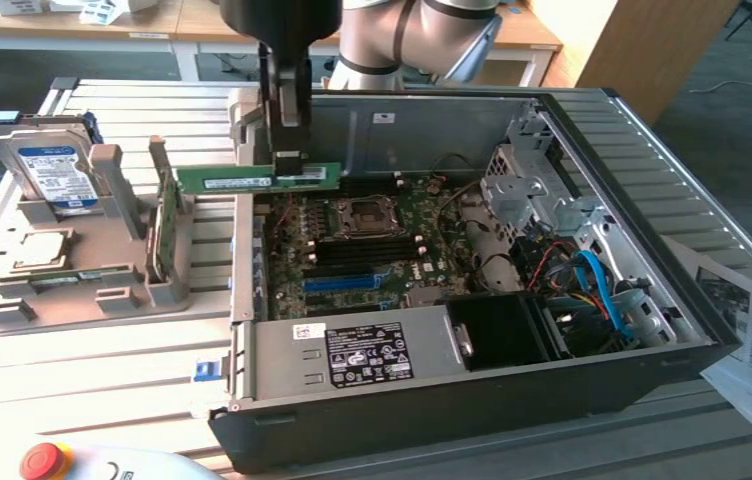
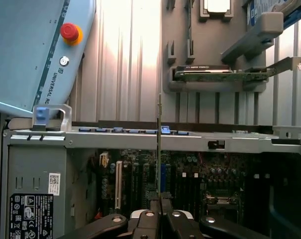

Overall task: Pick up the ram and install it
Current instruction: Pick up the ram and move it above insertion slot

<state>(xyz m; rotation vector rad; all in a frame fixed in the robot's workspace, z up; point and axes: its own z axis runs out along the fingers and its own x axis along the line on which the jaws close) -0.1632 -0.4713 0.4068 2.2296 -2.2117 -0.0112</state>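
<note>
The ram [image 1: 236, 181] is a thin green stick, held level on its long edge above the rear left rim of the open computer case [image 1: 670, 250]. My gripper [image 1: 291, 165] comes down from above and is shut on the stick's right part. Most of the stick juts toward the exterior view's left, over the case wall. In the wrist view the ram [image 2: 159, 144] shows edge-on as a thin line running out from between my gripper's [image 2: 160, 219] black fingers, above the motherboard [image 2: 190, 174]. The motherboard [image 1: 349, 250] lies below, with black memory slots near its middle.
A grey parts tray [image 1: 83, 290] at the exterior view's left holds a hard drive [image 1: 49, 165], a broader green card [image 1: 163, 215] on edge and a small chip [image 1: 36, 250]. The power supply [image 1: 349, 355] fills the case's front left part. A teach pendant with a red button [image 1: 43, 460] lies at the front left.
</note>
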